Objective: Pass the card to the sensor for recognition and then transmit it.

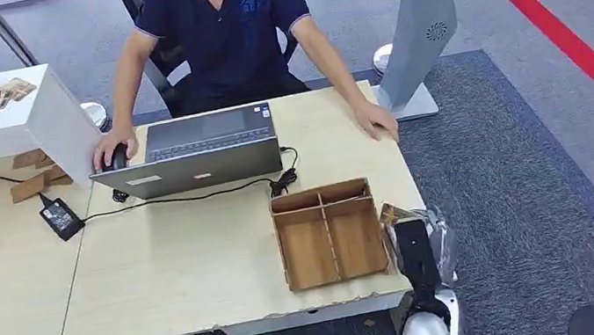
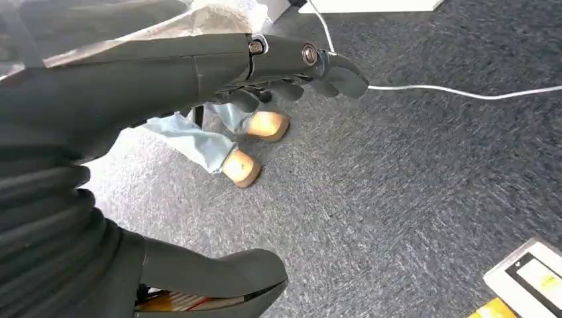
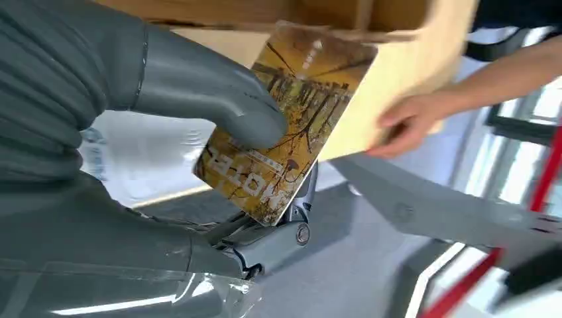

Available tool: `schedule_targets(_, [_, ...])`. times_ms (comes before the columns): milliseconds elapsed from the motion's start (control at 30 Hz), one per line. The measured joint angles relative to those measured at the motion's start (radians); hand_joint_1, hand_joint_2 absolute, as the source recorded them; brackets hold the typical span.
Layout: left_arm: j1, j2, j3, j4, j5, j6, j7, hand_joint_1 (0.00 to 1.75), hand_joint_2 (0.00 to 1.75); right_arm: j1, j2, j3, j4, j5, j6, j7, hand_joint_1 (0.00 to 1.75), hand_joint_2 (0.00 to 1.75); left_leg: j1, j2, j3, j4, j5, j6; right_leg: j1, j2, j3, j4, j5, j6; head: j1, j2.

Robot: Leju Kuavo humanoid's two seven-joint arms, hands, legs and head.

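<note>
Holding the card (image 3: pixel 285 126) tight, the right hand (image 3: pixel 199 165) presses it between its thick thumb (image 3: pixel 219 106) and the fingers (image 3: pixel 278 238) under it. That pinch probably keeps the thin card from slipping on the way to the sensor (image 1: pixel 423 24). In the head view the right hand (image 1: pixel 419 247) sits just beside the right edge of the tray (image 1: pixel 329 232), with a corner of the card (image 1: pixel 391 212) peeking out by the tray's wall.

The card is flat and stiff, with a shiny yellow-brown picture and some words. The tray is thin brown wood, split into four boxes by little walls. The sensor is a tall, smooth grey stand at the far right corner of the table (image 1: pixel 157 268), well apart from the hand, so the card likely has to go up and forward.

The left hand (image 2: pixel 166 79) hangs low over fuzzy grey carpet (image 2: pixel 411 185). Its fingers are curled in and it holds nothing.

A person (image 1: pixel 224 27) sits behind a laptop (image 1: pixel 193 152), one hand resting on the table near the sensor.
</note>
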Motion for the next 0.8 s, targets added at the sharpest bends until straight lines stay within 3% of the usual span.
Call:
schedule_targets(167, [0.0,0.001,-0.013,0.0,0.0,0.0,-0.004,0.0,1.75,-0.004,0.017,0.021,-0.082,0.048,0.0,0.008,1.75,1.75,0.0,0.0,0.0,0.0,0.0,0.0,0.0,0.0,0.0,0.0,0.0,0.0,0.0,0.0])
schedule_targets(367, [0.0,0.002,-0.027,0.0,0.002,-0.001,-0.005,0.0,1.75,-0.005,0.035,0.045,-0.148,0.001,0.0,-0.003,1.75,1.75,0.0,0.0,0.0,0.0,0.0,0.0,0.0,0.0,0.0,0.0,0.0,0.0,0.0,0.0])
schedule_targets(800, [0.0,0.005,-0.052,0.0,0.004,-0.002,-0.008,0.0,1.75,-0.004,0.045,0.105,-0.21,0.003,0.0,-0.001,1.75,1.75,0.0,0.0,0.0,0.0,0.0,0.0,0.0,0.0,0.0,0.0,0.0,0.0,0.0,0.0])
